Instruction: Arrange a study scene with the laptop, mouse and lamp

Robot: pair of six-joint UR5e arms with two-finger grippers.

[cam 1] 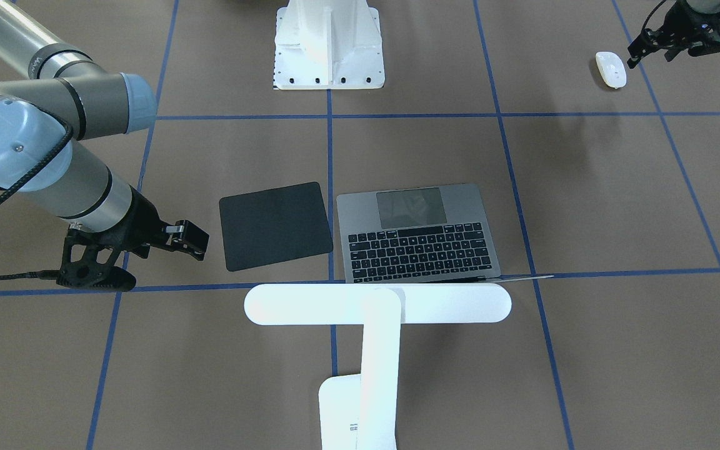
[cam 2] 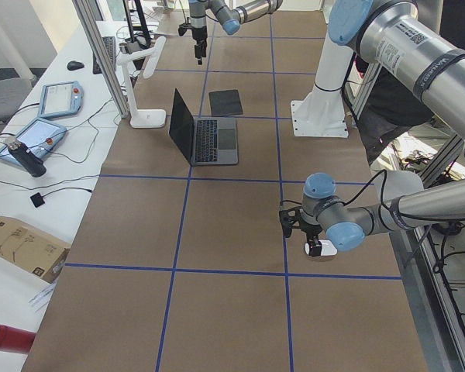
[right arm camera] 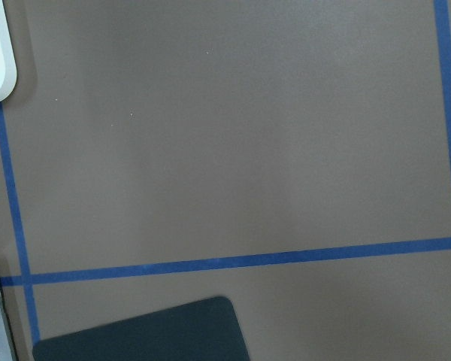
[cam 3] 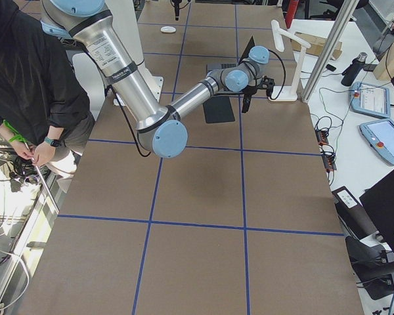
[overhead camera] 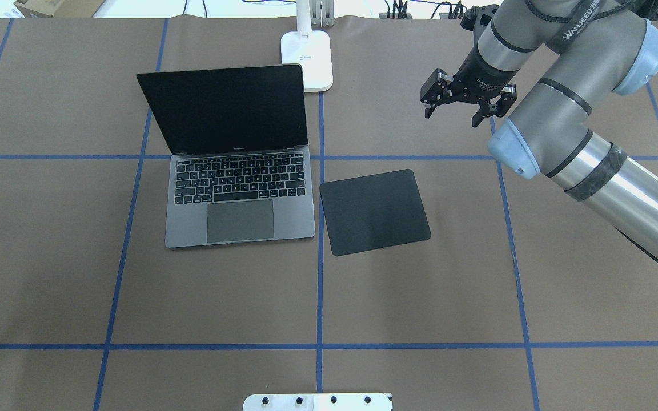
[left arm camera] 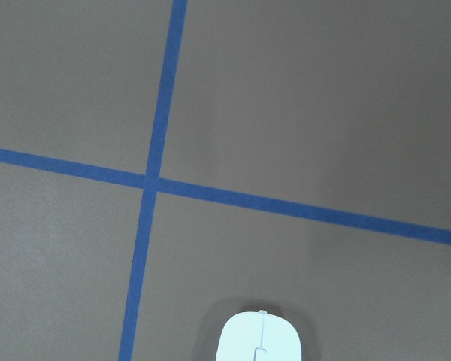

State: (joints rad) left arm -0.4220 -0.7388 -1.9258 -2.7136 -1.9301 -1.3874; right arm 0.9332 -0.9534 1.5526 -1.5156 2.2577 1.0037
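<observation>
The laptop stands open at the table's middle, dark screen up; it also shows in the front view. The white lamp stands behind it, its base on the far edge. The white mouse lies alone far off on my left side, at the bottom edge of the left wrist view. My left gripper hovers open and empty just beside the mouse. My right gripper hangs open and empty above bare table, beyond the black pad and right of the lamp base.
A flat black pad lies right of the laptop, also in the right wrist view. The white bolted pedestal stands at the robot's side. A person stands beside the table. Tablets and cables lie past the far edge.
</observation>
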